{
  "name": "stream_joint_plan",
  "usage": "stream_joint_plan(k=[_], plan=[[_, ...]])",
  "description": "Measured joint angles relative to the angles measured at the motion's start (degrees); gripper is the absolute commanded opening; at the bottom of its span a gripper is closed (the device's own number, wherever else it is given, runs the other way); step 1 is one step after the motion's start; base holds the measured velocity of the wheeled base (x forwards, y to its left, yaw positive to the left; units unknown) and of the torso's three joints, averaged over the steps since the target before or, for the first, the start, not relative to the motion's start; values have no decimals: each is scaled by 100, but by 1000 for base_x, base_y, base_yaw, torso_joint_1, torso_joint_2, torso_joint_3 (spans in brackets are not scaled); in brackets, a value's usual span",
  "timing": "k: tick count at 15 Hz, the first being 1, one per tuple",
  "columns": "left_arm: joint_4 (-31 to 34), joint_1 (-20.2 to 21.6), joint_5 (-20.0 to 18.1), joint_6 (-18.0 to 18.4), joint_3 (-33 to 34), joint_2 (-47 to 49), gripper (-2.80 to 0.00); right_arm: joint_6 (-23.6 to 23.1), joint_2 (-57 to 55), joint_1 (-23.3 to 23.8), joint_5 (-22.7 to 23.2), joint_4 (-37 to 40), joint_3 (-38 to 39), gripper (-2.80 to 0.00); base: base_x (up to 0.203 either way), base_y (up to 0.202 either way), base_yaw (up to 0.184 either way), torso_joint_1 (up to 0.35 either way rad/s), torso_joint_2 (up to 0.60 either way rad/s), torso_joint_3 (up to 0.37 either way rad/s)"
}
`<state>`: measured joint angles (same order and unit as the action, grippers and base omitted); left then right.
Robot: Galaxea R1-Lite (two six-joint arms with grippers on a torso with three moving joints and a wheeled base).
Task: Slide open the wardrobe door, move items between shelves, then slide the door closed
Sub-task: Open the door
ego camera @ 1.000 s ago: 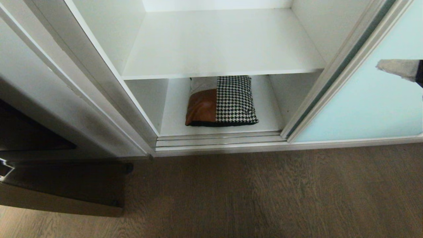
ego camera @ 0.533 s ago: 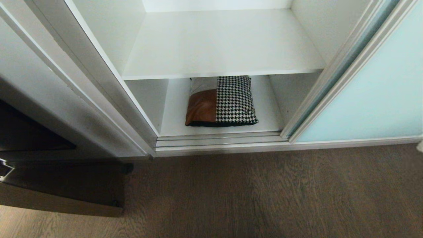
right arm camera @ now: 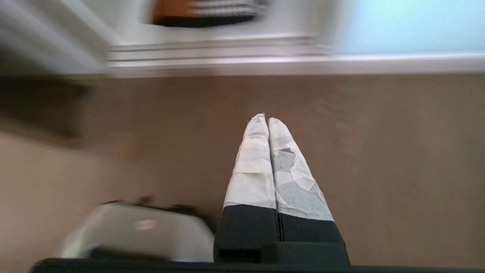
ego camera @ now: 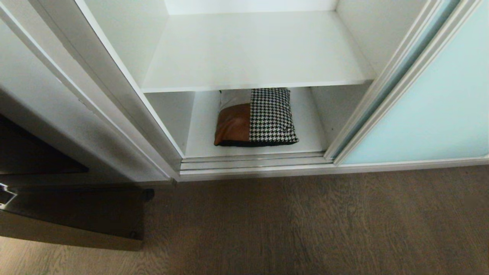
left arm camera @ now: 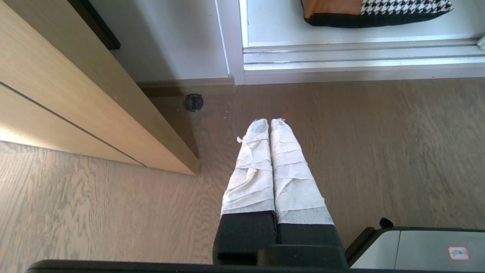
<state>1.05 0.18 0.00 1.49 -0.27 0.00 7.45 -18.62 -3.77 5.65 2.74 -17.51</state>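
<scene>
Sliding wardrobe door (ego camera: 431,114) stands slid to the right, leaving the compartment open. Cushion (ego camera: 255,117) lies flat on the bottom shelf (ego camera: 202,130), near its front edge, tan patch to the left, houndstooth to the right. Upper shelf (ego camera: 252,53) carries nothing. Left gripper (left arm camera: 269,122) hangs over the wood floor (ego camera: 305,225), in front of the door track (ego camera: 252,162), wrapped fingers pressed together, holding nothing. Right gripper (right arm camera: 264,118) likewise over floor, fingers together, empty; its view is blurred.
</scene>
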Motion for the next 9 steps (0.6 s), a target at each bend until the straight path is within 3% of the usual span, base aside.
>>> stream_joint_plan(k=[2, 5, 9], plan=[[-1, 0, -2, 0, 0, 0, -280, -324, 228, 100, -371, -339, 657, -280, 0, 0, 0, 0, 0, 0], [-1, 0, -4, 0, 0, 0, -280, -988, 696, 385, -381, -694, 1563, -280, 0, 0, 0, 0, 0, 0], [-1, 0, -2, 0, 2, 0, -280, -1051, 1552, 395, -386, -305, 1721, -280, 0, 0, 0, 0, 0, 0]])
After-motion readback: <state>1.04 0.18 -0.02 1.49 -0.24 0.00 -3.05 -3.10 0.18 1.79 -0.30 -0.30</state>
